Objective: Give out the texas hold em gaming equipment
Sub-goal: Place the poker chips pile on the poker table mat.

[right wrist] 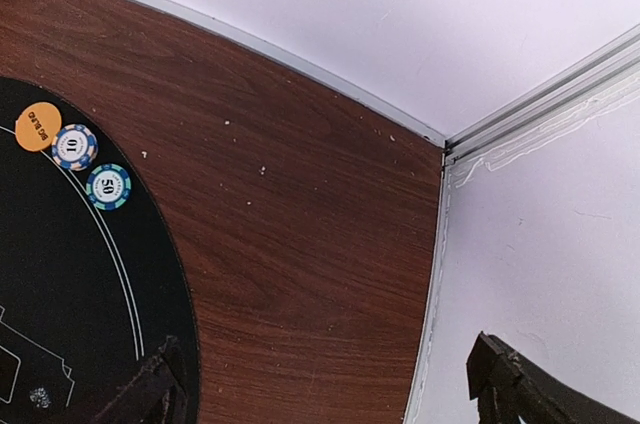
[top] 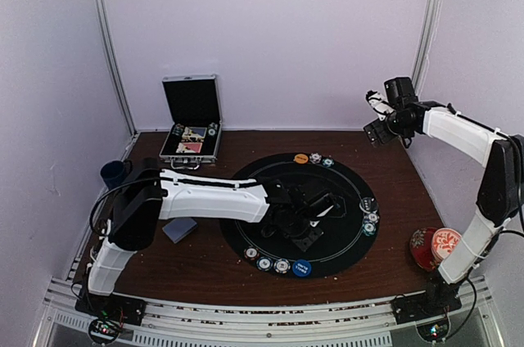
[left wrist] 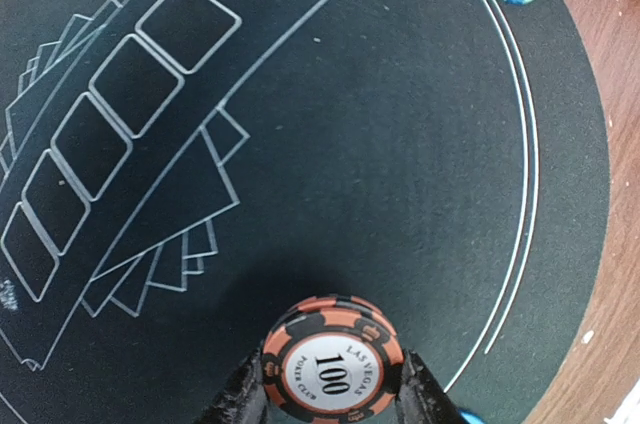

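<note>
My left gripper (left wrist: 333, 396) is shut on the edges of an orange-and-black "100" poker chip (left wrist: 333, 359), held low over the round black mat (left wrist: 400, 144). In the top view that gripper (top: 315, 212) sits over the mat's middle. Small groups of chips lie along the mat's rim: by the orange button disc (top: 300, 158) at the back, at the right (top: 369, 218), and beside the blue button disc (top: 302, 268) at the front. My right gripper (right wrist: 325, 384) is open and empty, raised over the back right corner (top: 379, 124). A grey-blue card deck (top: 179, 229) lies left of the mat.
An open metal case (top: 191, 128) with chips and cards stands at the back left. A dark blue cup (top: 113, 173) sits at the left edge. A red floral cup and saucer (top: 434, 246) stand by the right arm. White walls enclose the brown table (right wrist: 300, 204).
</note>
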`<state>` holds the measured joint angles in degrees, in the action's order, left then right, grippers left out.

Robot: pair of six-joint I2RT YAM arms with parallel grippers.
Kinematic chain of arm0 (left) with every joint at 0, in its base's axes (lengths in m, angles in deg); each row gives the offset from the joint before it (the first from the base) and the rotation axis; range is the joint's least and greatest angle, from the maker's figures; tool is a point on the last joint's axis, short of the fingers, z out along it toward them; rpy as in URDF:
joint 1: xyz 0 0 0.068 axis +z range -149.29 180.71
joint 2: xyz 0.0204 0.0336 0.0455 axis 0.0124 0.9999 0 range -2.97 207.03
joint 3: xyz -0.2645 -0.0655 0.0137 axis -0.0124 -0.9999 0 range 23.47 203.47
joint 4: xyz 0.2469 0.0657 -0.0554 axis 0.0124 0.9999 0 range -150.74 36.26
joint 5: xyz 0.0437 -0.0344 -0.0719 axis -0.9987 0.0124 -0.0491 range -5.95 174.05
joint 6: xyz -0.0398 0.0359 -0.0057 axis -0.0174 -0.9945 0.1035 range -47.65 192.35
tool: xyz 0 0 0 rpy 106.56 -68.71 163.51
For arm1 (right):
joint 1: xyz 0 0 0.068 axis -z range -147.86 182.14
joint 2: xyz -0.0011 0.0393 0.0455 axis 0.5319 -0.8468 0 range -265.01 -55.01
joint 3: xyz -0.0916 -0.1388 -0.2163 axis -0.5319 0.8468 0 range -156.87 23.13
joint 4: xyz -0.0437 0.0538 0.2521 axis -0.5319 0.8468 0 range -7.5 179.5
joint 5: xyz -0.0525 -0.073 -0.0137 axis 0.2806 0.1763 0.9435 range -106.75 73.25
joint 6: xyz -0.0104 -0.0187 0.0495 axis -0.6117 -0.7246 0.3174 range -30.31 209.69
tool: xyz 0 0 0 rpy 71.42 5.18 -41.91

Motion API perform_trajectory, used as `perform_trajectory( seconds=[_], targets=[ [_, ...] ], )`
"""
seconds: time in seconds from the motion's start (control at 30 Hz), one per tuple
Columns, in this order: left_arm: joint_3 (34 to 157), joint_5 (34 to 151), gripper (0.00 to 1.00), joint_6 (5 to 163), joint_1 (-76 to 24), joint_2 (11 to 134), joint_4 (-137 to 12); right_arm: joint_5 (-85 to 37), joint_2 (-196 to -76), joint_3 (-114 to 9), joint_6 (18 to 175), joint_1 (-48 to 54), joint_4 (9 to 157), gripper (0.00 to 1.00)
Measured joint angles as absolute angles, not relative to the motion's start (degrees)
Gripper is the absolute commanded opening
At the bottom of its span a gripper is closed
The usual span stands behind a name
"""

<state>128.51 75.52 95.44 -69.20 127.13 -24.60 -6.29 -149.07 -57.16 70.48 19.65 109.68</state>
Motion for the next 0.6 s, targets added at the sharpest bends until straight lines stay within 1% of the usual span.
perform_trajectory(
  seconds=[0.13,0.27,0.37,0.4,0.47,0.6],
  targets=[
    [129.8,75.3,0.31,95.4,-69.6,128.9,-24.5,-6.5,-148.7,-57.2,70.6,19.6,109.6,1.0],
    [129.9,75.0,0.41,95.4,-69.6,130.2,-24.6,-6.9,-148.6,-57.1,70.5,19.6,109.6,1.0],
    [129.9,75.0,0.52,95.3,-69.6,130.7,-24.6,-7.3,-148.6,-57.1,70.5,19.6,109.6,1.0],
    [129.9,75.0,0.57,95.3,-69.6,130.7,-24.6,-7.5,-148.6,-57.1,70.5,19.6,109.6,1.0],
    [129.9,75.0,0.7,95.4,-69.6,130.8,-24.7,-7.8,-148.6,-57.1,70.5,19.6,109.6,1.0],
    [129.9,74.8,0.87,95.4,-69.6,130.8,-24.7,-9.1,-148.7,-57.1,70.1,19.6,109.8,1.0]
  ],
)
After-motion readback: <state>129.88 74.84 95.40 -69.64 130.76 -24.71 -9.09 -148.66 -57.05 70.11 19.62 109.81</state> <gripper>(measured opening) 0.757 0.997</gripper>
